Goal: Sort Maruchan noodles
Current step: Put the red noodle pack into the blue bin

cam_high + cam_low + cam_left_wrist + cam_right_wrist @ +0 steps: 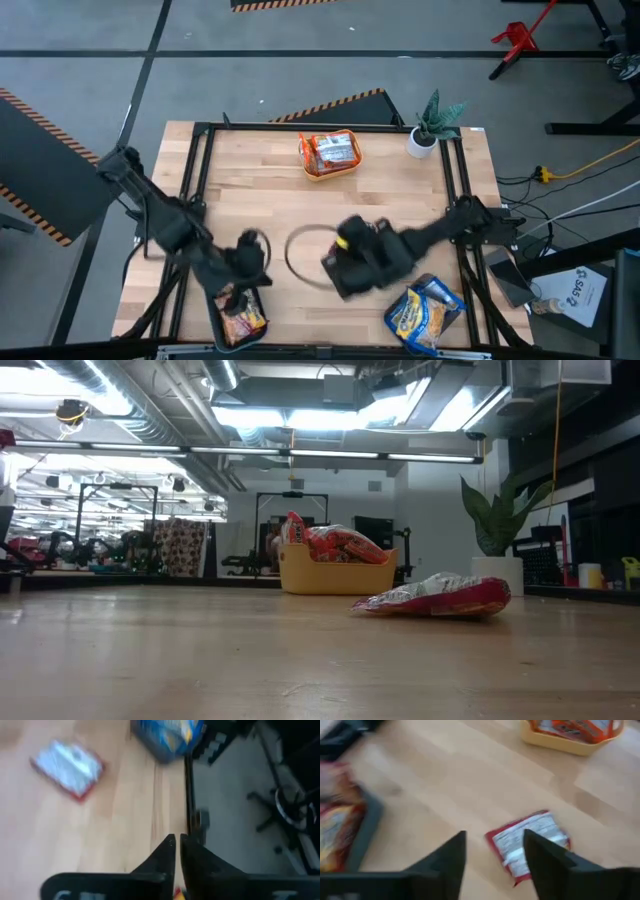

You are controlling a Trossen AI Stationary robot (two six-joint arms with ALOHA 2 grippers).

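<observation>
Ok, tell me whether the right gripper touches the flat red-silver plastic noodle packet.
Apart. The low view shows the red-silver packet lying alone on the table, nothing on it; the right gripper hangs open above.

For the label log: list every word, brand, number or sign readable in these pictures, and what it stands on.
"SAS": white sheet on the floor beside the table, the only partly legible print; reading uncertain.
Red-silver packet under the right gripper: print block, blurred.
Packets in the yellow bin: print too small.
Blue packets: unreadable.
Packets in the grey bin by the left gripper: unreadable.
</observation>
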